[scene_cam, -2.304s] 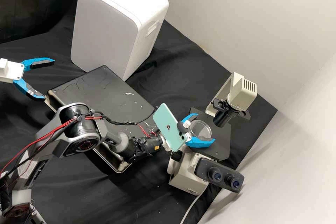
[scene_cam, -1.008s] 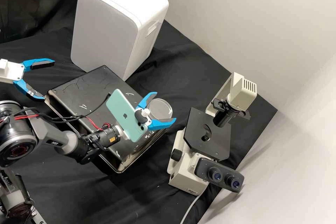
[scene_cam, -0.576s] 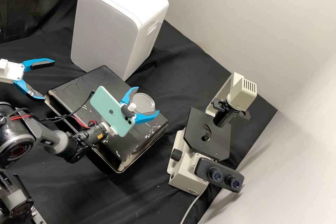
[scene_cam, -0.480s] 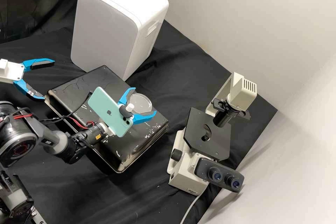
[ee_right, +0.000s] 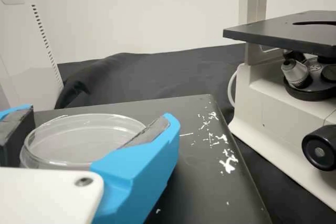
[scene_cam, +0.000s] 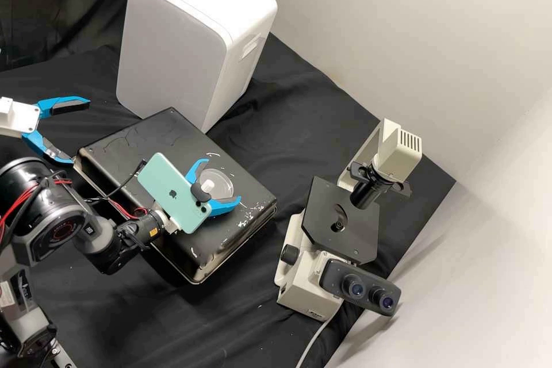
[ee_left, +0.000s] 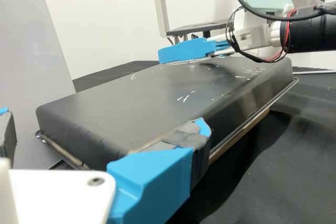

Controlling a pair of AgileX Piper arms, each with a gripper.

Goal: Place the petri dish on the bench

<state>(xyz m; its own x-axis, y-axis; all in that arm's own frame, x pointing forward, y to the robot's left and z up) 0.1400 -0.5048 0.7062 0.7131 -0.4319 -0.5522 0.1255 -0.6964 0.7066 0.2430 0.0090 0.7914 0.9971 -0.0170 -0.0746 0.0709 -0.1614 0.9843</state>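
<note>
The clear petri dish sits between the blue fingers of my right gripper, which is shut on it. The dish is low over the right part of a scuffed black slab; I cannot tell whether it touches. The left wrist view shows that gripper at the slab's far end. My left gripper stands open at the slab's left corner, one finger on each side of it, holding nothing.
A beige microscope with a black stage stands to the right of the slab. A tall white box stands behind it. A mint phone rides on the right wrist. Black cloth covers the bench.
The right arm carried the petri dish from the microscope stage leftward over the black slab and lowered it. The left gripper has stayed in place.
</note>
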